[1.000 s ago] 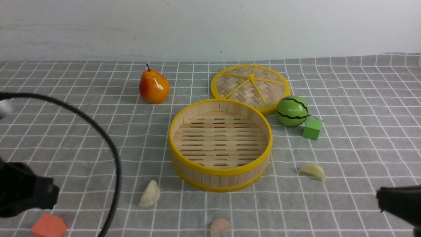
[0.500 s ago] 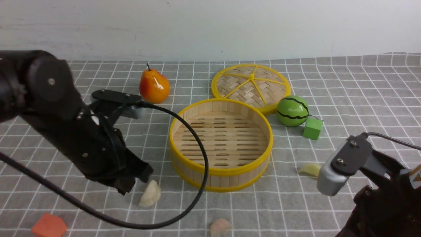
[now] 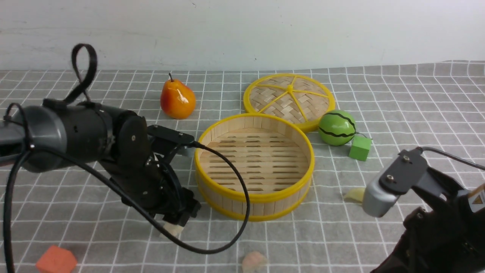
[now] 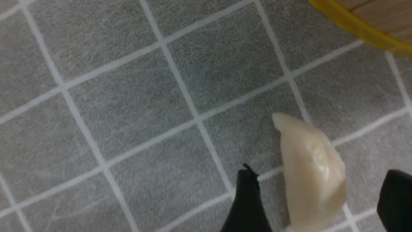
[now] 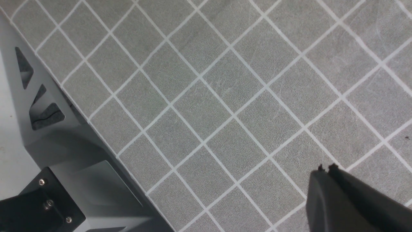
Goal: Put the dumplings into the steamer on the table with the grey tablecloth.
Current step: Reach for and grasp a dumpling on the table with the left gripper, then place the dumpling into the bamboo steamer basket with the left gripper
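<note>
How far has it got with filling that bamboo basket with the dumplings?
Nothing is done yet: the steamer is empty. In hand: the left arm's jaws stand open either side of the cream-white dumpling, lying ungripped on the grey tablecloth. Left: that one, the yellowish dumpling and the pinkish dumpling must all go in. The right arm's jaws are shut, holding nothing.

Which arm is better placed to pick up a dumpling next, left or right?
Left. The left hand is open, with the white dumpling between its fingers, beside the steamer. The right hand is shut over the cloth, with no dumpling in its wrist view.
</note>
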